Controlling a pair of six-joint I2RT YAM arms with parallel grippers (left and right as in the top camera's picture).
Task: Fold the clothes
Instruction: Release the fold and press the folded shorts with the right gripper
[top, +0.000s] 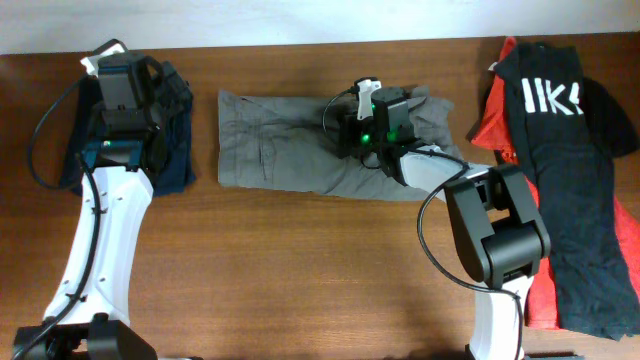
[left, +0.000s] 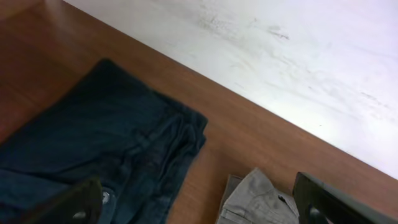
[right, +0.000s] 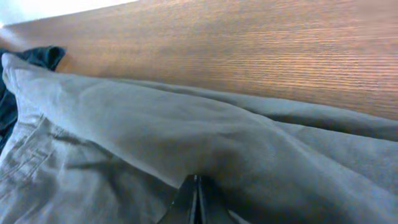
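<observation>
- Grey-khaki trousers (top: 270, 155) lay wrinkled across the middle of the counter (top: 300, 290), nearer its far edge. They looked partly doubled over, but I judged the fold unfinished.
- Dark navy trousers (top: 178, 160) sat near the far left corner in a compact bundle. It looked like a folded piece, though the left arm hid much of it.
- A black T-shirt (top: 575, 180) with white print lay loose over a red garment (top: 488, 125) along the right edge. Both appeared unfolded, so most of the job seemed to remain.
- The right claw (right: 196, 202) was pressed together, its tips apparently pinching a ridge of the grey-khaki cloth toward the right end of those trousers.
- The left claw (left: 199, 208) stood wide apart and held nothing. It hung above the navy trousers by the far edge, with a corner of the grey-khaki pair just beyond them.
</observation>
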